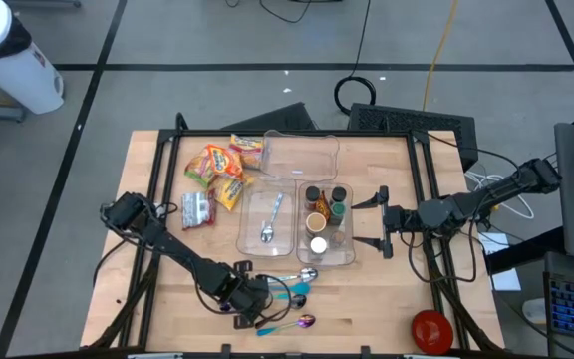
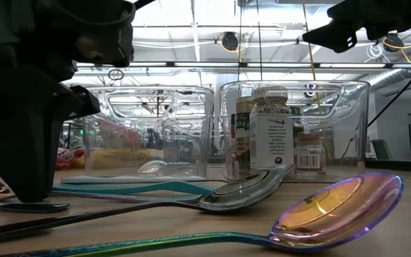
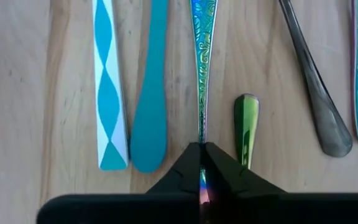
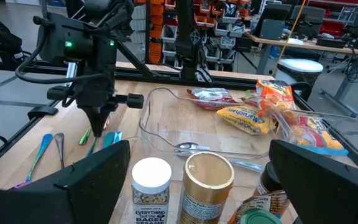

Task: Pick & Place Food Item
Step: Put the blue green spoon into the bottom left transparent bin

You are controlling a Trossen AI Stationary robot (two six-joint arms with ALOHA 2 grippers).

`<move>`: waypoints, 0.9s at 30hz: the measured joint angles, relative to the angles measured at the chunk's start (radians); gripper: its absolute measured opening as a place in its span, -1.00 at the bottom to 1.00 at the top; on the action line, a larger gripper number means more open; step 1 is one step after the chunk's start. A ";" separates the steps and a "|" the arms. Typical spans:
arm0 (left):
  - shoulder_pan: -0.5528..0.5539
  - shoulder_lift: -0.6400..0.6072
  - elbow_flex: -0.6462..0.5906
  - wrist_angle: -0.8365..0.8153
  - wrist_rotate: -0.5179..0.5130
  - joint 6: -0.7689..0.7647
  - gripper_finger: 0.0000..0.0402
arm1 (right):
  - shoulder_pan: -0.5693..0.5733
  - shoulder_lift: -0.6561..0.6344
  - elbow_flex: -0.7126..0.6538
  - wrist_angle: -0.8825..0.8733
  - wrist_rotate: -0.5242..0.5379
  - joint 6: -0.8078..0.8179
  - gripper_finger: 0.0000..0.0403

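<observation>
- Spanning most of the high view, a wooden tabletop [image 1: 397, 299] carries three clear bins [image 1: 301, 157], snack packets [image 1: 217, 165] and a row of cutlery near its front edge, with grey floor and cables beyond; the right wrist view looks past the bins into a workshop of racks and benches.
- Reaching in from the left side, the left pincer [image 3: 202, 163] is clenched on the end of a patterned iridescent handle [image 3: 201, 56], whose long axis runs straight ahead from the fingertips, flat on the wood.
- Lying parallel beside that handle: a diamond-patterned teal handle [image 3: 107, 87], a plain teal one [image 3: 151, 93], a short green tip [image 3: 246, 127] and a grey spoon handle [image 3: 312, 81]; each looks close by but apart from the gripped piece.
- Waiting well apart at the right side, the right pincer [image 1: 379, 221] hangs released just beside the jar bin [image 1: 347, 254], so the left arm is judged far the nearer to the cutlery.
- Sitting behind the cutlery, the left bin already holds one spoon [image 1: 270, 221]; the packets, the only food apart from the jars, lie untouched at the back left.
</observation>
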 joint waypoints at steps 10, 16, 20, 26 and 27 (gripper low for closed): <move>0.005 -0.087 -0.006 0.010 -0.059 -0.027 -0.98 | 0.000 0.000 0.000 0.000 0.001 0.000 0.88; 0.004 -0.180 -0.006 0.028 -0.098 -0.059 -0.98 | 0.000 0.000 0.000 0.001 0.001 0.000 0.88; 0.006 -0.273 -0.006 0.043 -0.196 -0.061 -0.98 | 0.000 0.000 -0.001 0.000 0.001 0.000 0.88; 0.077 -0.424 -0.003 0.012 -0.497 -0.117 -0.98 | 0.000 0.000 -0.001 0.001 0.001 0.015 0.88; 0.097 -0.442 -0.003 -0.005 -0.524 -0.146 -0.98 | 0.000 0.000 -0.001 0.001 0.001 0.021 0.88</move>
